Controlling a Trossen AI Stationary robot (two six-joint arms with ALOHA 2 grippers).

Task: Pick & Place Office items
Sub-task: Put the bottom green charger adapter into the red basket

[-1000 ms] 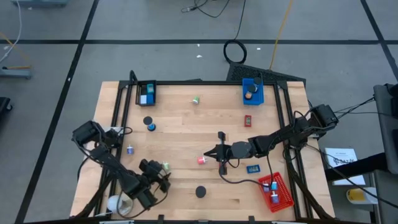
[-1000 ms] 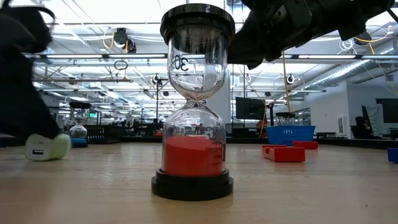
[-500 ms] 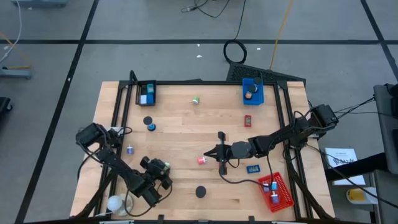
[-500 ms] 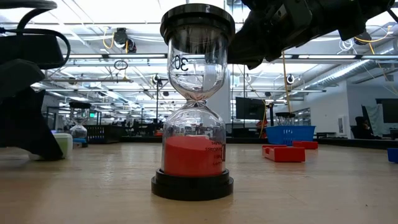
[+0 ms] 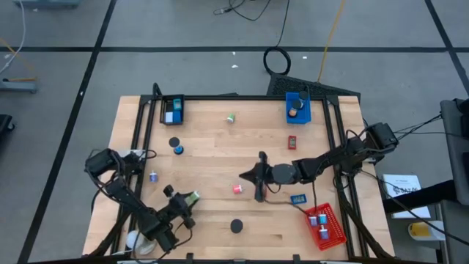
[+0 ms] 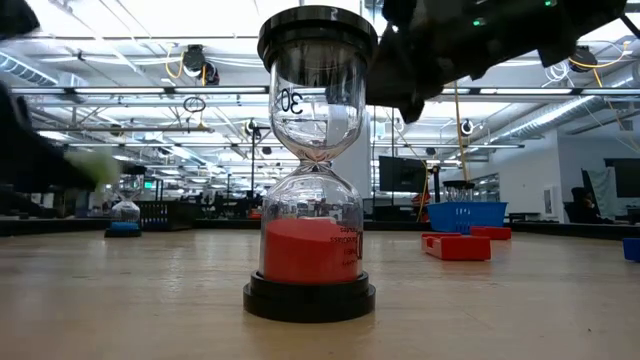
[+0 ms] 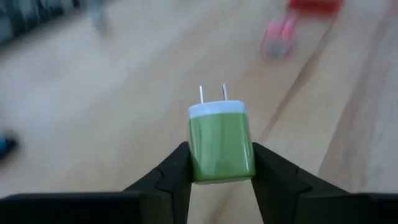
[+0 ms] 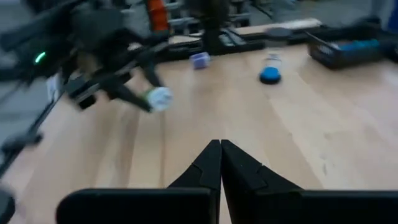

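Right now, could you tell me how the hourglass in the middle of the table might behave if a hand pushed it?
The hourglass stands tall on a narrow black base, so it would probably tip rather than slide. Its clear bulbs look like glass, likely fragile.

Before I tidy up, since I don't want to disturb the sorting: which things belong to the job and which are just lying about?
Job: green plug in the left claw; pink item; blue-based hourglass; black-based hourglass; red tray; blue tray.

Lying about: cables on the floor.
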